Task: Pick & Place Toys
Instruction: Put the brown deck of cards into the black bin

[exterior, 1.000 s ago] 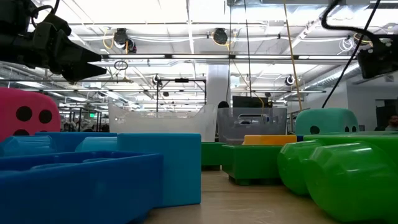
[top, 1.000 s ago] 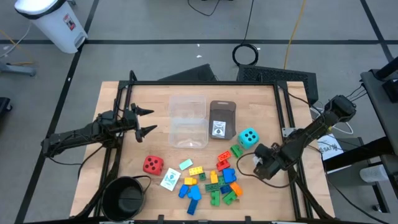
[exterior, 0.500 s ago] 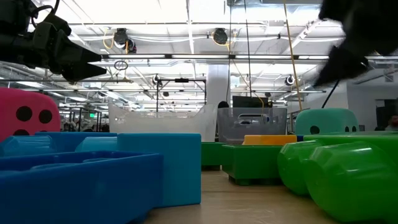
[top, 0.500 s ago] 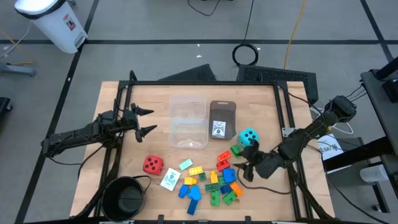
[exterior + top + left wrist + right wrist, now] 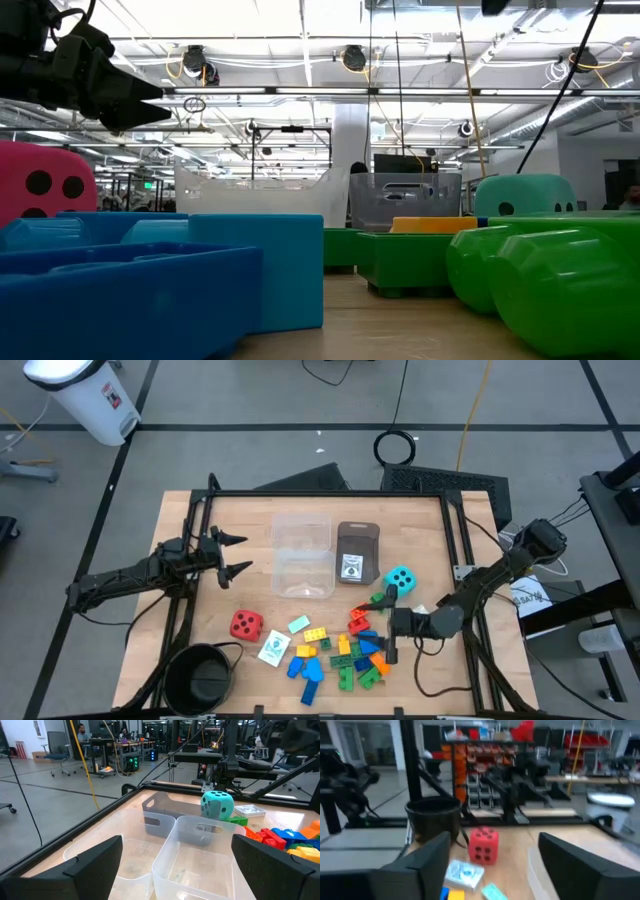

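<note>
Bricks (image 5: 345,648) sit piled at 6 o'clock on your surface (image 5: 255,525), cards (image 5: 273,648) just at their 9, red die (image 5: 245,624) further toward 9. Your right end effector (image 5: 388,625) has swung in from 3 o'clock over the last second and now hovers at the pile's 3 o'clock edge, fingers apart, nothing held. That reads as approach for a first brick pick; nothing lifted yet. Teal die (image 5: 400,581) sits just at its 12. Farther back, clear tubs (image 5: 303,556) and grey tray (image 5: 358,546) hold centre, one card in the tray. Left end effector (image 5: 233,555) hasn't moved, waiting at 9 o'clock, fingers apart. Black bowl (image 5: 200,675) sits at 7.
</note>
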Motion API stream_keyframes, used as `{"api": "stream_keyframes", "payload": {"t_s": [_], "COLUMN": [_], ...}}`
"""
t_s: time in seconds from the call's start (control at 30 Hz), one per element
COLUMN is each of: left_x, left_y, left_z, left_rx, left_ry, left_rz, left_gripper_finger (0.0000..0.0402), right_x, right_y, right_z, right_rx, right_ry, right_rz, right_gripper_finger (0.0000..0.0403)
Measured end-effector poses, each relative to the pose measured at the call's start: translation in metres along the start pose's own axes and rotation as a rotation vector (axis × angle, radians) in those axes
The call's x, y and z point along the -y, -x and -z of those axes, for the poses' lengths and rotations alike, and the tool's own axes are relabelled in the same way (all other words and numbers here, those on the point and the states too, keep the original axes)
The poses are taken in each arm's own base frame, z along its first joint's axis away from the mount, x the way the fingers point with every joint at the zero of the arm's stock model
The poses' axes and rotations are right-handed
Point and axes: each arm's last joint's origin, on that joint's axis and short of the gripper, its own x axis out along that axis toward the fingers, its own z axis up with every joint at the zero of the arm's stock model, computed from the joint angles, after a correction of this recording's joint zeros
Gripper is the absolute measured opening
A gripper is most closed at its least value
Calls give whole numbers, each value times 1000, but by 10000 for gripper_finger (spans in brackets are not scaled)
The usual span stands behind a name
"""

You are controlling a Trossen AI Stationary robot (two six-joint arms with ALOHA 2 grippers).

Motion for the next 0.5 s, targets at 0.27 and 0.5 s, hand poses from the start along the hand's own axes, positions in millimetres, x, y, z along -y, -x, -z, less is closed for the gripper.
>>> {"api": "stream_keyframes", "payload": {"t_s": [0.27, 0.5], "left_x": [0, 0], "left_y": [0, 0], "left_z": [0, 0], "left_rx": [0, 0], "left_ry": [0, 0], "left_rz": [0, 0], "left_gripper_finger": [379, 379], "right_x": [-18, -1], "right_y": [-17, 6], "right_z": [-47, -34], "right_rx": [-379, -959], "right_ry": [29, -154], "right_rz": [29, 241], "right_gripper_finger": [375, 376]}}
